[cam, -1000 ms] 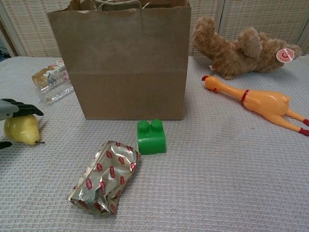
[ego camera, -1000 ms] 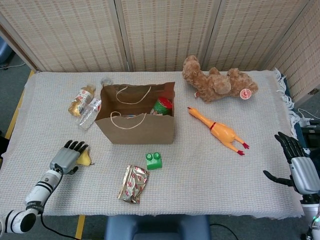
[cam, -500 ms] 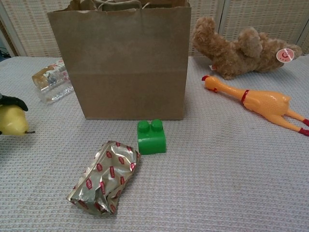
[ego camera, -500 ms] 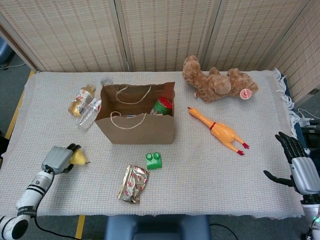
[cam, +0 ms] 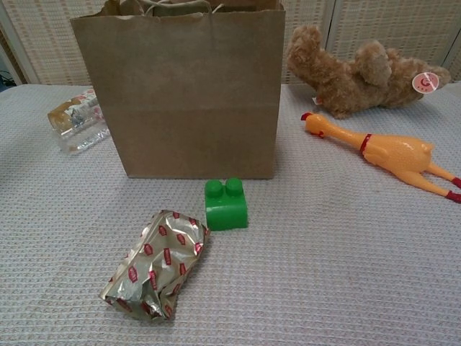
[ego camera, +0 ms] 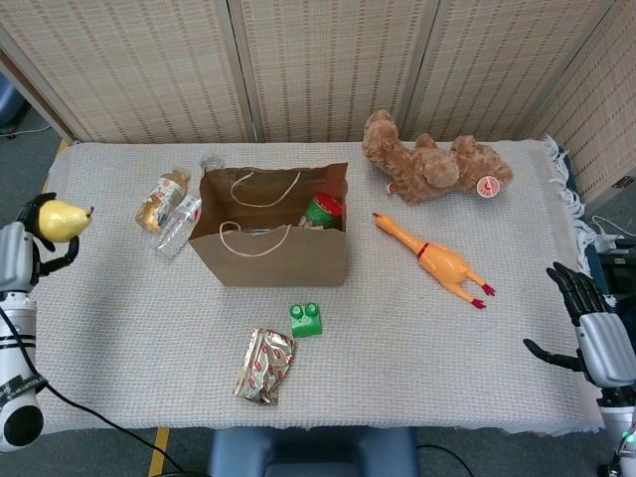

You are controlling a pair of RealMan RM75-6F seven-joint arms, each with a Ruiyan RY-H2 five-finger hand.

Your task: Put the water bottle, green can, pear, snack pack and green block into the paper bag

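Note:
My left hand holds the yellow pear lifted high at the table's far left edge; the chest view shows neither. The open paper bag stands mid-table with the green can inside it. The water bottle lies left of the bag. In front of the bag sit the green block and the foil snack pack. My right hand hangs open off the table's right edge.
A second bottle with an orange label lies beside the water bottle. A brown teddy bear and a rubber chicken lie right of the bag. Woven screens stand behind the table.
My left hand closed on the pear, lifted it off the table and carried it up and to the left, out of the chest view. The right hand has not moved.

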